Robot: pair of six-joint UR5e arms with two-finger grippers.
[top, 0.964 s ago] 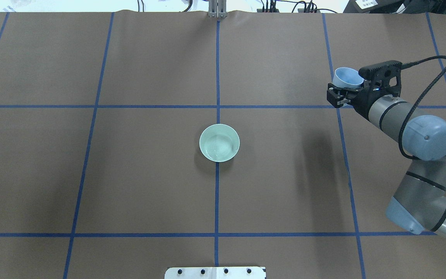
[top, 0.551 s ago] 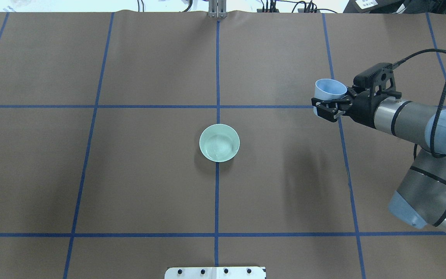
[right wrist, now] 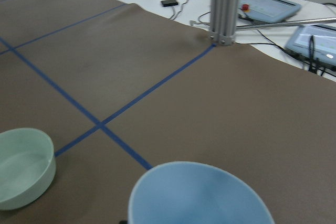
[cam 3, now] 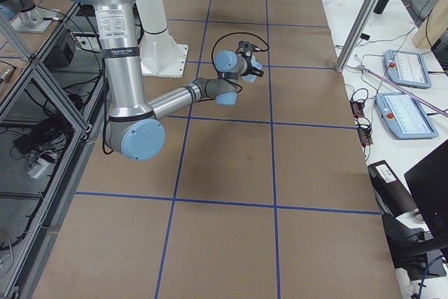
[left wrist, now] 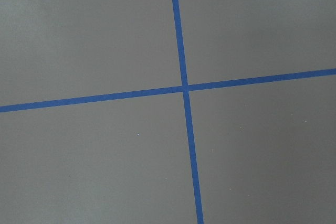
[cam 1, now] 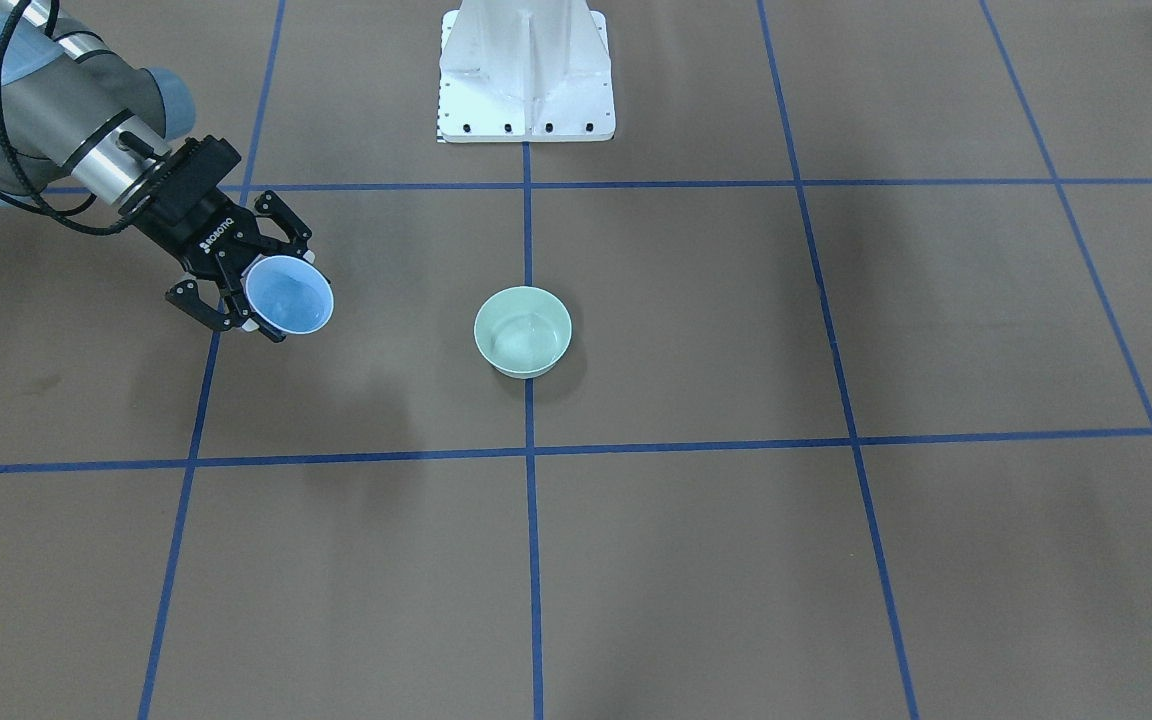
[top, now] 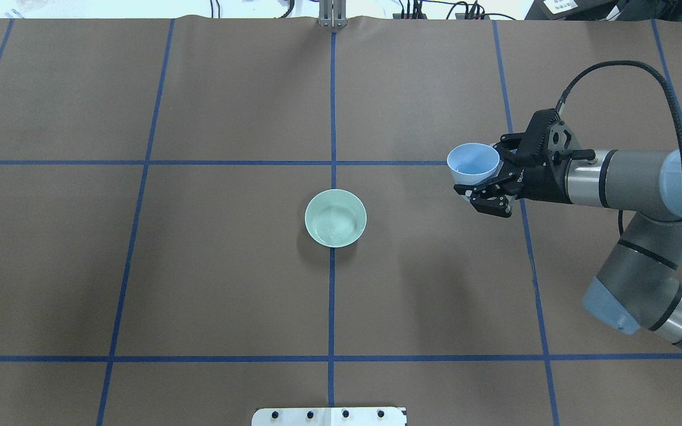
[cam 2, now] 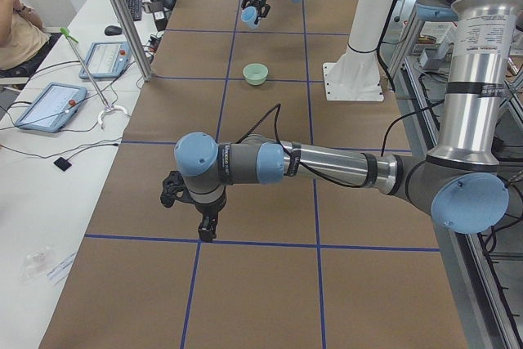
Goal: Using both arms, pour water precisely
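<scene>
Here, I held the blue cup [top: 473, 164] upright in the clenched right gripper [top: 480, 177], short of the green bowl [cam 1: 523, 367], presumably against spilling; the left gripper [cam 2: 186, 214] hung open and idle.

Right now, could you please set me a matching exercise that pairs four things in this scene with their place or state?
Things:
1. blue cup
2. green bowl
3. white pedestal base
4. blue tape

Places or states:
A. stands on the table over a tape line, with nothing in it
B. forms a grid across the table
C. held above the table in the right gripper
D. stands at the robot's side of the table, in line with the bowl

Pairs: 1-C, 2-A, 3-D, 4-B
</scene>
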